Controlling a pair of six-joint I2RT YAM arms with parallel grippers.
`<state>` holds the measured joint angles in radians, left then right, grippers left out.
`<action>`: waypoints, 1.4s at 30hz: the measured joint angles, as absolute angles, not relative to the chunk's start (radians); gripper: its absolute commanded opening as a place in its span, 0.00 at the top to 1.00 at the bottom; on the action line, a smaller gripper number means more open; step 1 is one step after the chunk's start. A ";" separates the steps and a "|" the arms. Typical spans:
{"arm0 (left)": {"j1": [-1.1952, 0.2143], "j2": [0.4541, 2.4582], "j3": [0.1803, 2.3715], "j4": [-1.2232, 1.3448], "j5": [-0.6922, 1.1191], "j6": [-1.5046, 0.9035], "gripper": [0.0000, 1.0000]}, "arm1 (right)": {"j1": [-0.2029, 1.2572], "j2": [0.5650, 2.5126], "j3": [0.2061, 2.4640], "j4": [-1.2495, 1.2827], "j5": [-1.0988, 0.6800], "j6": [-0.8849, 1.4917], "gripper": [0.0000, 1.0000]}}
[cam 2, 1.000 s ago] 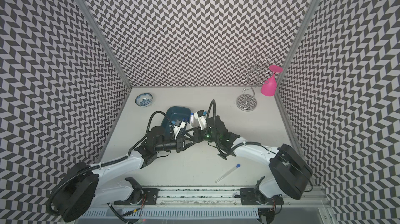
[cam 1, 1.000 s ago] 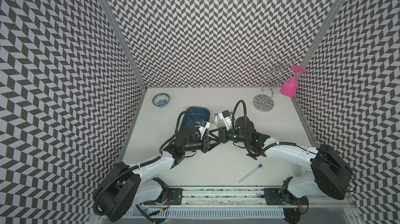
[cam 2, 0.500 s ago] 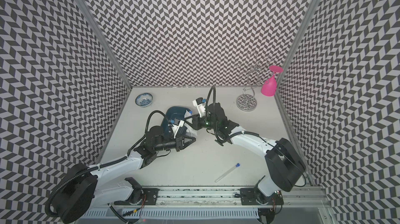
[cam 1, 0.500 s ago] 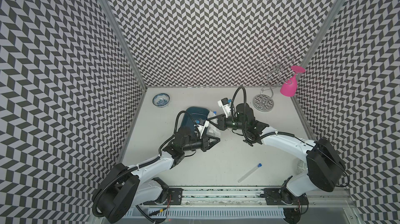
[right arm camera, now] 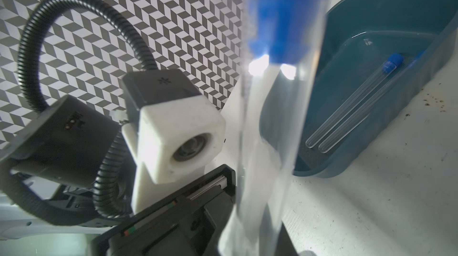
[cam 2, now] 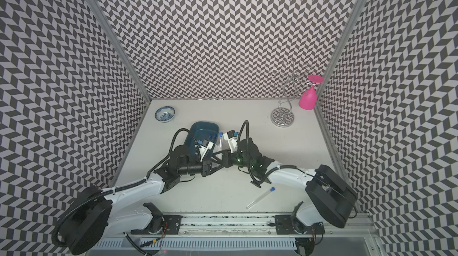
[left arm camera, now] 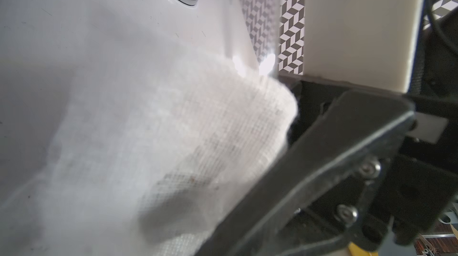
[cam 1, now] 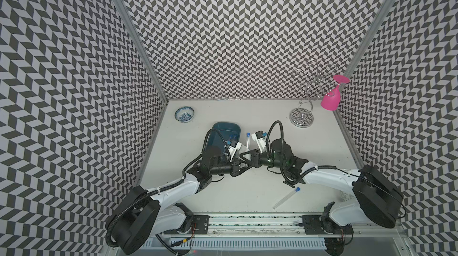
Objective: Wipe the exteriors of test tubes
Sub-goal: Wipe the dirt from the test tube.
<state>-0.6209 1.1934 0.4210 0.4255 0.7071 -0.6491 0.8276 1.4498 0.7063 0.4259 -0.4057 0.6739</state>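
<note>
**Change from half a second earlier:** the right gripper has come back toward the near side. It again meets the left gripper over the middle of the table; then, the two stood apart. The loose test tube on the near right of the table has not moved.

**Right gripper:** jaws closed on the white mesh wipe. The wipe bulges from the fingers and wraps the lower part of the held test tube.

**Left gripper:** jaws clamped on the lower end of the same tube. The tube stands off the table with its blue cap pointing far.

**Farther back:**
- Just left of the held tube, the teal tray contains two test tubes lying side by side.
- At the far left stands a small patterned bowl.
- At the far right stands a wire rack with a pink glass hanging upside down.

**Limits of view:**
- In both top views the wipe and the crossed fingers hide the right gripper's exact grip point.
- The held tube is blurred in both wrist views, and its cap is cut off at the picture edge in the right wrist view.
</note>
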 measured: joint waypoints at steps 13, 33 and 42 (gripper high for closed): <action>-0.610 1.166 0.427 0.471 0.670 -0.657 0.86 | 0.702 1.557 0.995 0.282 -0.506 0.592 0.79; -0.614 1.174 0.425 0.421 0.701 -0.653 0.86 | 0.842 1.399 0.643 0.493 -0.364 0.741 0.79; -0.607 1.180 0.429 0.483 0.693 -0.668 0.86 | 0.728 1.457 0.852 0.344 -0.430 0.647 0.79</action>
<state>-0.6067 1.1801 0.4286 0.4828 0.6926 -0.6678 0.7284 1.4570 0.8524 0.3443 -0.4297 0.6468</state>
